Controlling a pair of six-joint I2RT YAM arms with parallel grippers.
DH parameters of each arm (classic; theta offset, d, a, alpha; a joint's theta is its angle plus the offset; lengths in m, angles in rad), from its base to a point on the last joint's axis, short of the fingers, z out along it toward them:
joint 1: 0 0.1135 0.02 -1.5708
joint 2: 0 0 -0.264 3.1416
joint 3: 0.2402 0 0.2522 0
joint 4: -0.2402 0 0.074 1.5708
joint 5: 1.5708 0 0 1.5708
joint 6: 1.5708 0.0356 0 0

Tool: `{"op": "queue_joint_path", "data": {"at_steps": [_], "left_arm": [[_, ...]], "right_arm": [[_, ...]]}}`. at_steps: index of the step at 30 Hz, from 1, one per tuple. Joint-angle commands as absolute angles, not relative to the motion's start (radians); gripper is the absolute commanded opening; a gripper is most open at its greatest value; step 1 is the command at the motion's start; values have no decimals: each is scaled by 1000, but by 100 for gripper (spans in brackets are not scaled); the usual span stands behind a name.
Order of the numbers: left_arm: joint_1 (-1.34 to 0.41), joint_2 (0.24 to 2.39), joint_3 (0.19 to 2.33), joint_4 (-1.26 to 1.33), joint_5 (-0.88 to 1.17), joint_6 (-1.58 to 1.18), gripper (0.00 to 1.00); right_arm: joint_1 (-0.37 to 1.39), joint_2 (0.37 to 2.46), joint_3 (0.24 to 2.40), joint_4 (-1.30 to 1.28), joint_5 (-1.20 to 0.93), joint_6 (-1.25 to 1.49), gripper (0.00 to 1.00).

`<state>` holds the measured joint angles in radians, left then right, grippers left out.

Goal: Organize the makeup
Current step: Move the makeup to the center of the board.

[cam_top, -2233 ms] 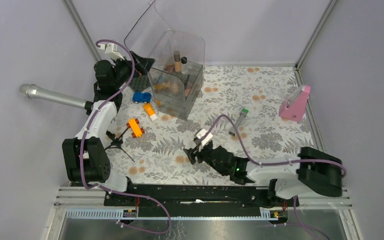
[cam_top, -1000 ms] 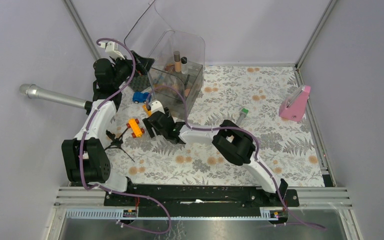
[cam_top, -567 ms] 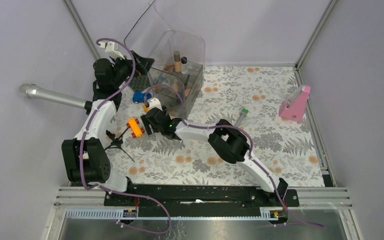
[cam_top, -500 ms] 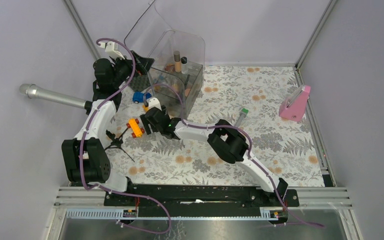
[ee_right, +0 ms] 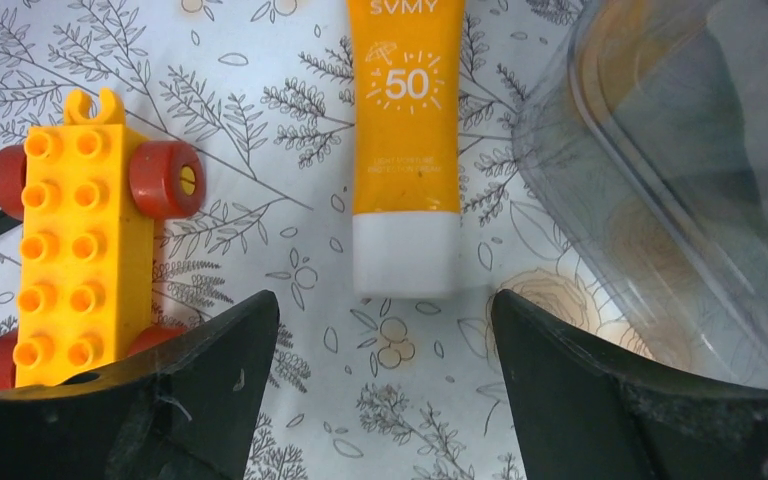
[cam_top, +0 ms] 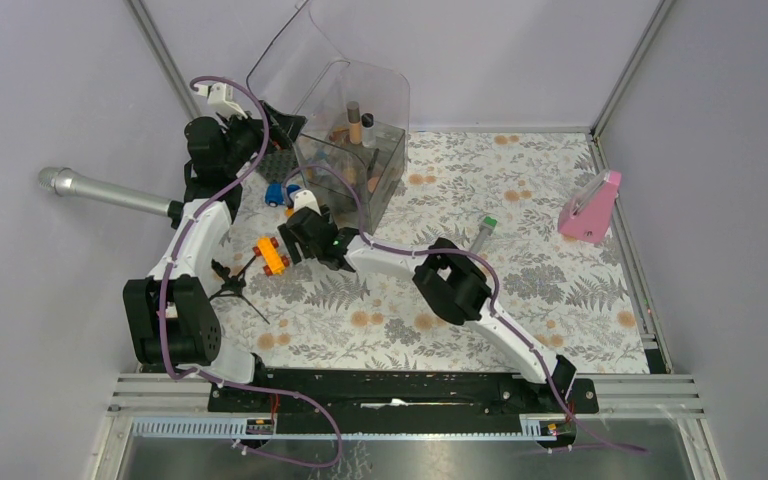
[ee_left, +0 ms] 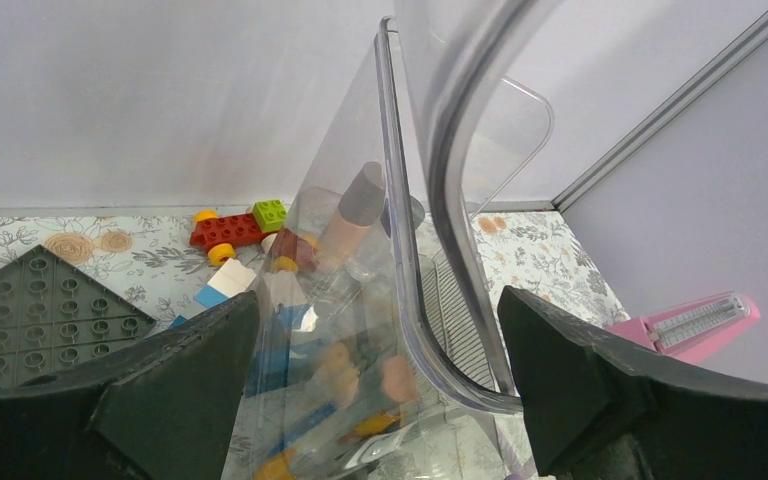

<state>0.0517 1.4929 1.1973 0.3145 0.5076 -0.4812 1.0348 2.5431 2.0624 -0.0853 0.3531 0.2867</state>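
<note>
An orange sunscreen tube [ee_right: 407, 150] with a white cap lies on the flowered mat, cap towards my right gripper [ee_right: 385, 400]. That gripper is open and hovers just short of the cap with nothing between its fingers. From above, the right gripper [cam_top: 298, 240] covers the tube beside the clear organizer box [cam_top: 352, 175]. A grey tube with a green cap [cam_top: 482, 233] lies alone at mid-right. My left gripper [ee_left: 380, 400] is open, one finger on each side of the box's raised clear lid [ee_left: 440, 200]. Tan makeup tubes [ee_left: 350, 215] stand inside the box.
An orange brick car [ee_right: 70, 270] sits just left of the right gripper and the box wall [ee_right: 690, 180] just right. A blue car [cam_top: 278, 192], a grey baseplate [ee_left: 40, 310], a silver microphone [cam_top: 100, 192] and a pink wedge-shaped object [cam_top: 590, 207] are also on the mat.
My right arm has swung from the front right across to the left and now hovers over the orange tube by the box. The left arm has not moved.
</note>
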Motion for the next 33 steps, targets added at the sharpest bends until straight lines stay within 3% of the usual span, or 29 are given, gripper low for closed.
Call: {"op": "queue_joint_path", "data": {"at_steps": [1, 17, 22, 27, 33], "left_arm": [[80, 1496, 1214, 261, 494, -449, 97], [88, 1506, 1212, 277, 510, -472, 96], [92, 1508, 1213, 283, 514, -478, 96], [97, 1511, 1210, 288, 518, -486, 97], [100, 1512, 1210, 291, 523, -489, 96]], "right_arm": [[979, 2604, 2115, -157, 301, 262, 85], [965, 2687, 2249, -172, 243, 210, 69], [965, 2688, 2270, -208, 245, 191, 51], [965, 2602, 2153, -207, 252, 168, 30], [979, 2316, 1684, -24, 235, 218, 24]]}}
